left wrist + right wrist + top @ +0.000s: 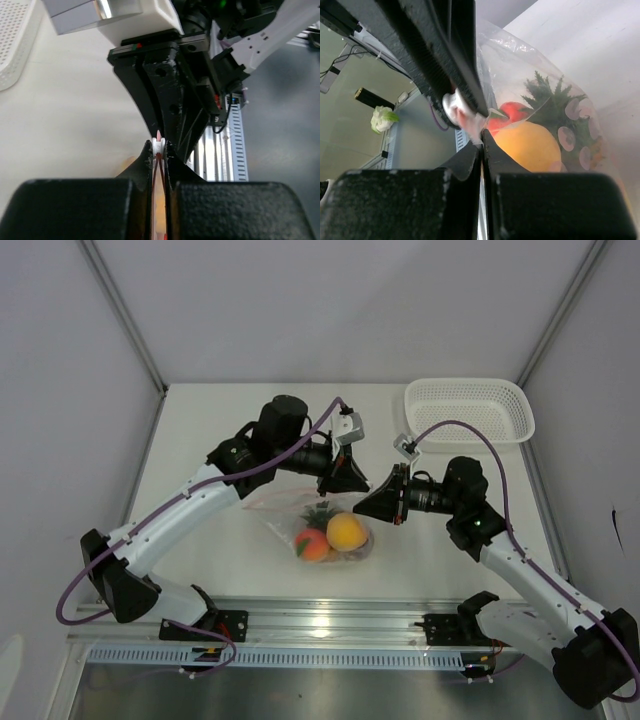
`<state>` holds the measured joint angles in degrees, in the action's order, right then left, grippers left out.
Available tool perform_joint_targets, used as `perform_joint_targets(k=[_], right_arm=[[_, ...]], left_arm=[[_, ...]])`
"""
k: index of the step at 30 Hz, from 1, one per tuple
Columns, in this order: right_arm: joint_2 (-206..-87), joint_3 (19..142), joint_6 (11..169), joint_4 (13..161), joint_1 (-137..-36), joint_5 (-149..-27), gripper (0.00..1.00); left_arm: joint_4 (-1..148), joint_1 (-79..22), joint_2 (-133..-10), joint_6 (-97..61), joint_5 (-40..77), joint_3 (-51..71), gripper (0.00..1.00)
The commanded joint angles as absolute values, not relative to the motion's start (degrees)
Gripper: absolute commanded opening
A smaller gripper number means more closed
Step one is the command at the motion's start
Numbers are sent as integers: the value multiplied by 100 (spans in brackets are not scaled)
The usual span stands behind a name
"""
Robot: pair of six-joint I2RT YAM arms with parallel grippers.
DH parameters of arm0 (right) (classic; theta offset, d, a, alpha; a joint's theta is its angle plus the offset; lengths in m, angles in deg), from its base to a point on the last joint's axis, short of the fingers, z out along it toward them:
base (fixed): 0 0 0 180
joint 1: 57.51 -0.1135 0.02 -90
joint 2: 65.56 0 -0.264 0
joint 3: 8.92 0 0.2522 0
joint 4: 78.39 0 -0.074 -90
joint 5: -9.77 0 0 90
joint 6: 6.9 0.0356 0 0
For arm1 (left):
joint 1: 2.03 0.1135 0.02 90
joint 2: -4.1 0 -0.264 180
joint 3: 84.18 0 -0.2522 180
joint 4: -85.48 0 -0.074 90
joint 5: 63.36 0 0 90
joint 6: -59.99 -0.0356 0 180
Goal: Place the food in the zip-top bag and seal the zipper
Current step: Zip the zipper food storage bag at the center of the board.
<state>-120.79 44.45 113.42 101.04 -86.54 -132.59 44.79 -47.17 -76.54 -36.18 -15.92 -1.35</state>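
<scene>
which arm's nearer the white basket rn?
Right. The right arm sits just left of and in front of the white basket. The left arm comes in from the table's left side, meeting it over the zip-top bag, farther off.

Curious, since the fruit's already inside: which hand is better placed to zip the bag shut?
Probably the left hand: it pinches the zipper right at a small white piece, maybe the slider. The right hand clamps the zip-top bag right beside it, good for steadying.
</scene>
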Motion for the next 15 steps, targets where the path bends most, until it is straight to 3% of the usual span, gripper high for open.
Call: perform_joint_targets(k=[1,2,3,6,10,15], right_arm=[[-12032,4878,10860,9920,-8669,-13375,4],[-12041,4922,10772,9850,-8669,-13419,15],[-12076,4992,10666,9649,-8669,-13437,20],[-12190,5229,10376,9375,-8599,-13481,24],[-12436,5405,10314,9392,-8519,-13797,23],[-12612,5406,10401,9558,-8537,-14008,8]], left_arm=[[4246,-4721,-7587,-3669,-2308,-416,1],[4228,-4703,-7588,-3625,-2415,-442,1],[4219,-4677,-7596,-3590,-2529,-451,1],[4237,-4624,-7605,-3475,-2811,-451,0],[4193,-4571,-7649,-3458,-2890,-477,1],[4149,-4554,-7745,-3414,-2926,-547,1]])
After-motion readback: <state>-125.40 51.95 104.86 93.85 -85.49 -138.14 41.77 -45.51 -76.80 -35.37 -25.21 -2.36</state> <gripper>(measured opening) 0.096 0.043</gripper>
